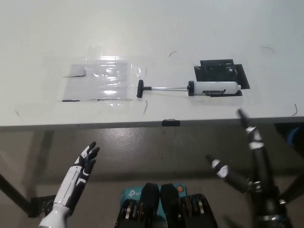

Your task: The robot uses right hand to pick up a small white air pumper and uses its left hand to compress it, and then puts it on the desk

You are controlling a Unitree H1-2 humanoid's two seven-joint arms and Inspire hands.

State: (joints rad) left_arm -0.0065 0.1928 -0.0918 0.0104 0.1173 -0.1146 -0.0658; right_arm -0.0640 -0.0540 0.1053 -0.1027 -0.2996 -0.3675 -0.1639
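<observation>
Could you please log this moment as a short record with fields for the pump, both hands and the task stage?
pump: white air pumper lying on its side on the desk, rod drawn out, black handle toward the robot's left
under pump: black marked patch beneath the barrel end
beside handle: clear plastic sheet taped flat
right hand: open, above desk height, apart from the pump
left hand: open, resting low, in front of the desk edge
stage: pick-up not yet done

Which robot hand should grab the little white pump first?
Probably the right hand: it is open above desk height, nearest the pump body. The left hand is open, lower and farther left.
</observation>
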